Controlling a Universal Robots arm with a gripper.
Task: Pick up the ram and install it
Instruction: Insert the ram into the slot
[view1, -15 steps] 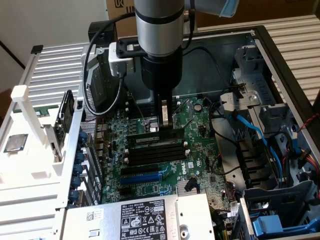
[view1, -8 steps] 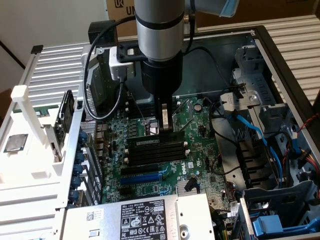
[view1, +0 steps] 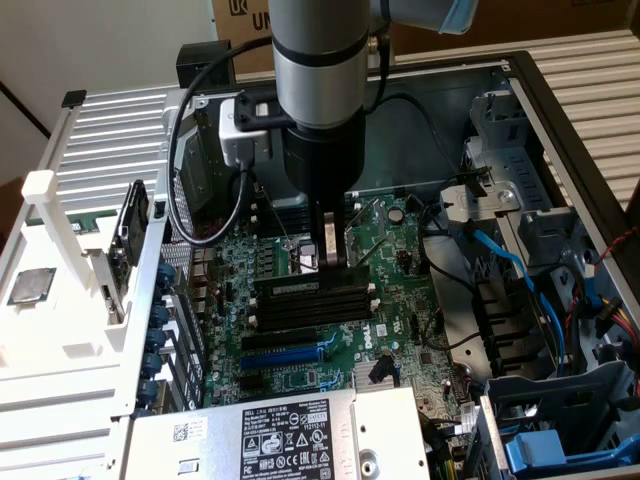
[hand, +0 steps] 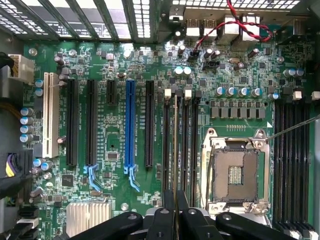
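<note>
The ram (view1: 300, 286) is a long dark stick standing on edge along the second-nearest of the black memory slots (view1: 312, 308) in the middle of the motherboard. My gripper (view1: 330, 256) comes straight down onto its top edge, fingers (view1: 323, 252) shut on it near the stick's right half. In the wrist view the ram (hand: 175, 145) shows as a thin line over the second slot of the bank (hand: 185, 145), running into the closed gripper (hand: 175, 202). Whether the stick is fully seated in the slot cannot be told.
The empty processor socket (hand: 235, 172) lies beside the slots, with a second slot bank (hand: 292, 155) beyond it. A silver processor chip (view1: 31, 285) rests on the white fixture at the exterior view's left. The power supply (view1: 290, 440) and blue cables (view1: 510, 270) crowd the case.
</note>
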